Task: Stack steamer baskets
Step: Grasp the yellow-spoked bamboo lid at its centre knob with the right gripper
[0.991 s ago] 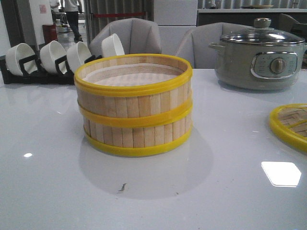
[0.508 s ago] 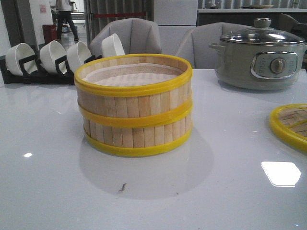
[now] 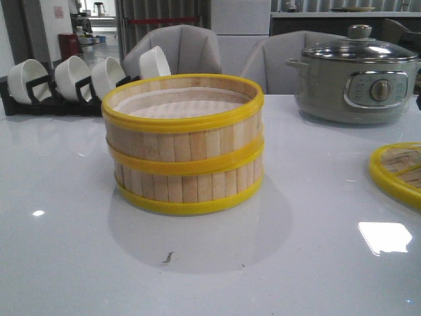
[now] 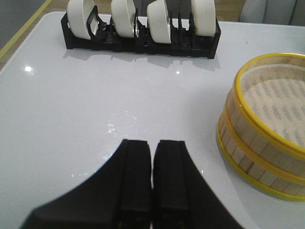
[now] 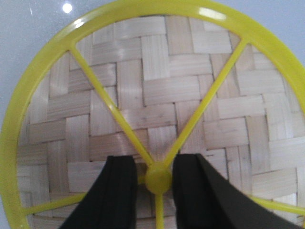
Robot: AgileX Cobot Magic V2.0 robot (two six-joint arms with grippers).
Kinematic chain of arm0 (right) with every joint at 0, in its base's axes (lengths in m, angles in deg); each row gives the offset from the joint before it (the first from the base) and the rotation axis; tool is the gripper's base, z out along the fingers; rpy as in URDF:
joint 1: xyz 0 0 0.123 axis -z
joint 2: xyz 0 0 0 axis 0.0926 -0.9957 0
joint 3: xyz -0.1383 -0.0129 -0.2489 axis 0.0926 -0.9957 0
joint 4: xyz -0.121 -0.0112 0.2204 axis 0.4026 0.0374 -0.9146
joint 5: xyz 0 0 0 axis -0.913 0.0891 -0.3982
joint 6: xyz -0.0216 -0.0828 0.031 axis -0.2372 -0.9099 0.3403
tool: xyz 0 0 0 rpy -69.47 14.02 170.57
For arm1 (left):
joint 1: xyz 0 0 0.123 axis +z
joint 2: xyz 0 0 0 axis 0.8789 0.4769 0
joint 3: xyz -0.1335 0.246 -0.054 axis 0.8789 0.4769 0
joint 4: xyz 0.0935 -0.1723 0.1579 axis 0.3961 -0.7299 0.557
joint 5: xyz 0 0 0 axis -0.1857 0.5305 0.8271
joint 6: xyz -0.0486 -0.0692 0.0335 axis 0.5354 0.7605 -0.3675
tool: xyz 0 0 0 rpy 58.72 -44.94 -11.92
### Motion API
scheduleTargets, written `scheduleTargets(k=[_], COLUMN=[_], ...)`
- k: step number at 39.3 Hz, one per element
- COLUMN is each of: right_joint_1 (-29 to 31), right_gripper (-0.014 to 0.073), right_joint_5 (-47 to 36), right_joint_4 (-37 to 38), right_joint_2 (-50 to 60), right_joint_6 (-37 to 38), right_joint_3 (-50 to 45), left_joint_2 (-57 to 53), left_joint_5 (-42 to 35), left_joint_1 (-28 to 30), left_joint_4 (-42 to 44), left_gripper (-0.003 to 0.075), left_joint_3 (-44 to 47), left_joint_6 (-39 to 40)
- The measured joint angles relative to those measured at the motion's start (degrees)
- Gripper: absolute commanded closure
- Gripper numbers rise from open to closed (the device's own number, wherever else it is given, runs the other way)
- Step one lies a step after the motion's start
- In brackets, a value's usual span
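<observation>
Your two steamer baskets (image 3: 183,145) already sit one on the other in the middle of the front frame, rims lined up, on the white table (image 3: 66,263). The top one holds only its white liner; what the lower one holds is hidden.

The coming move turns on the woven lid (image 3: 398,172) at the right edge of the front frame, well apart from the stack. In the right wrist frame your right gripper (image 5: 156,179) hangs straight over it, jaws parted, one finger either side of the yellow centre knob (image 5: 158,179). Whether the fingers touch the knob or the weave yet is hard to judge from this close. That arm is plainly the nearer one; the lid lies flat, spokes radiating from the knob.

Your left gripper (image 4: 152,162) is clenched on nothing, over bare table, with the stack at the right of its frame and the bowl rack (image 4: 143,38) along the top.
</observation>
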Motion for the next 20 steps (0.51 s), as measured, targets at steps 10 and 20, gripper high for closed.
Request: scheduleTargets(k=[10,20], right_joint_1=[0.0,-0.4], right_gripper=[0.0539,0.0539], right_joint_5=[0.9,2.8], right_joint_4=[0.0,0.1], right_joint_2=[-0.3,-0.3], right_joint_6=[0.0,0.0], right_joint_3=[0.5,1.1], left_joint_2=[0.0,0.0], left_joint_5=[0.0,0.0], left_joint_1=[0.0,0.0], left_joint_4=[0.0,0.0], left_gripper=[0.0625,0.0625], left_joint_3=[0.0,0.0], left_joint_6=[0.0,0.0])
